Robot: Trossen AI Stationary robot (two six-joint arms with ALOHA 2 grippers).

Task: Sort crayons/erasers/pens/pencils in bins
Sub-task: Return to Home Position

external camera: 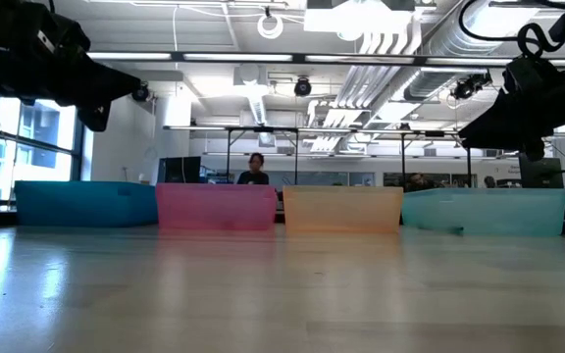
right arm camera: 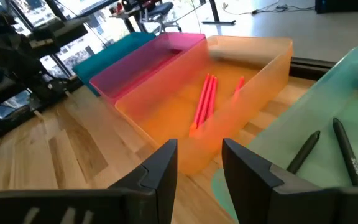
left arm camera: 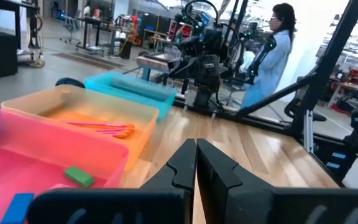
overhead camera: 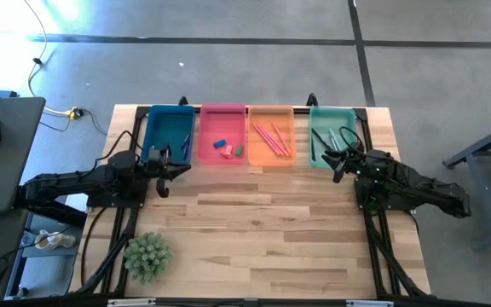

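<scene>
Four bins stand in a row along the table's far edge: blue (overhead camera: 169, 132), pink (overhead camera: 222, 128), orange (overhead camera: 271, 119) and teal (overhead camera: 332, 119). The pink bin holds a blue eraser (overhead camera: 219, 144), a red one (overhead camera: 228, 152) and a green one (left arm camera: 79, 176). Pink-red sticks (right arm camera: 205, 102) lie in the orange bin and dark pens (right arm camera: 347, 149) in the teal one. My left gripper (left arm camera: 196, 158) is shut and empty, hovering in front of the blue and pink bins. My right gripper (right arm camera: 199, 158) is open and empty, hovering at the near edge of the teal bin.
A small green potted plant (overhead camera: 147, 256) stands at the table's near left. The wide middle of the wooden table (overhead camera: 262, 222) is bare. A person (left arm camera: 272, 53) stands beyond the table's right side, past the right arm.
</scene>
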